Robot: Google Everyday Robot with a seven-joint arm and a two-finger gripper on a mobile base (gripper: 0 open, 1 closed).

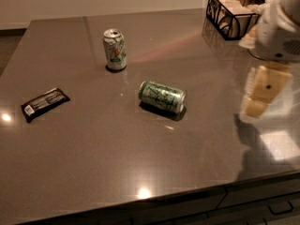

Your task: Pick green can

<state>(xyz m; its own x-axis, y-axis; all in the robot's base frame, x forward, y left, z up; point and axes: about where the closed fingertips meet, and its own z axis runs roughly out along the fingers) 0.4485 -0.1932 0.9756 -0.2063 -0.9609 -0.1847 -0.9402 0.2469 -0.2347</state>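
Note:
The green can (pixel 161 96) lies on its side near the middle of the dark table (pixel 93 153), its silver top end facing right. My gripper (pixel 260 92) hangs at the right edge of the view, well to the right of the can and above the table. It holds nothing that I can see. A paler whitish can (pixel 115 49) with light green and orange marks stands upright behind and to the left of the green can.
A black snack bar wrapper (pixel 44 103) lies flat at the left. A black wire basket (pixel 232 14) with pale packets stands at the back right corner. The table's front edge runs along the bottom, with drawers below it.

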